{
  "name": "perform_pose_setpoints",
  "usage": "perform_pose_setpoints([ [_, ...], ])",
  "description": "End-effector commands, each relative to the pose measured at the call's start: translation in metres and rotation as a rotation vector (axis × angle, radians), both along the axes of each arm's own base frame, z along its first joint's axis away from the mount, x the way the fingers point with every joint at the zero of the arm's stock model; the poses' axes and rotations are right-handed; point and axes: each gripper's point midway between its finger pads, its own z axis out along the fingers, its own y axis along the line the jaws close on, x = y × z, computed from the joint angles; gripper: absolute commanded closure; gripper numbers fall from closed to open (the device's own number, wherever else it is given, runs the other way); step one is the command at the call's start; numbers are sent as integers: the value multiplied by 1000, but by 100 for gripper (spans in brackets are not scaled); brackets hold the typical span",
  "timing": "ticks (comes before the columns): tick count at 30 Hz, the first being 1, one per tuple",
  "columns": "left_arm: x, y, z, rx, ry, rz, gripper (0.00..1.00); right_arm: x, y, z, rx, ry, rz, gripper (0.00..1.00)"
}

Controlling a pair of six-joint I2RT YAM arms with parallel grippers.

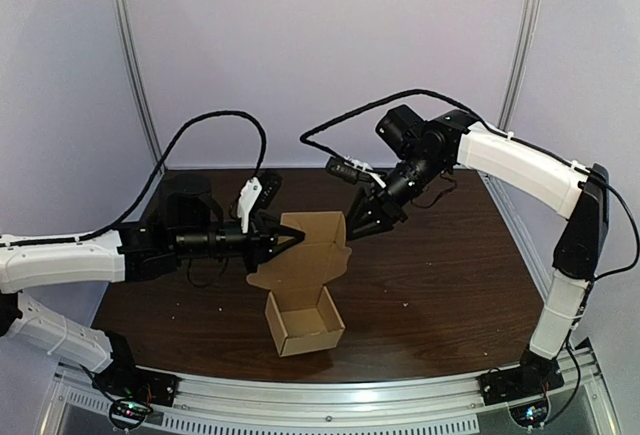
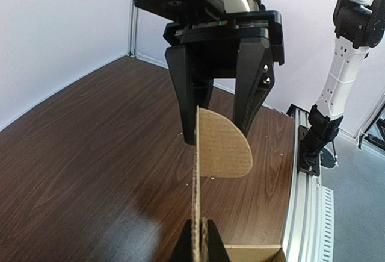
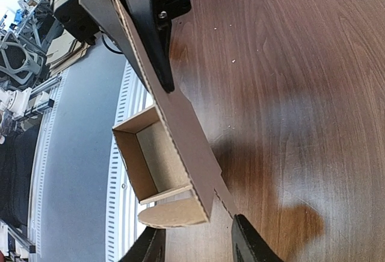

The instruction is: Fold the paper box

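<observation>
A brown cardboard box stands near the table's front middle, its open tray upward and its lid raised upright behind it. My left gripper is shut on the lid's left edge; in the left wrist view the lid runs edge-on out of the gripper, with a rounded side flap sticking right. My right gripper is open at the lid's far end. In the right wrist view its fingers straddle the lid's end and rounded flap without touching, beside the tray.
The dark wood table ends at a metal rail along the near edge, where both arm bases are bolted. White walls close off the back and sides. Black cables loop above both arms.
</observation>
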Motion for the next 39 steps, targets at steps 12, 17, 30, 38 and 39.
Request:
perform_pose_setpoints([
  [12, -19, -22, 18, -98, 25, -167, 100, -29, 17, 26, 108, 57, 118, 61],
  [17, -19, -24, 15, -99, 35, -178, 100, -50, 19, 29, 127, 76, 195, 81],
  [30, -11, -16, 12, -114, 50, -142, 100, -60, 8, 14, 67, 40, 219, 88],
  [38, -12, -16, 17, -140, 51, -143, 100, -66, 5, 3, 28, 28, 241, 87],
  [39, -12, -15, 18, -144, 51, -143, 100, -66, 5, 2, 25, 29, 242, 87],
])
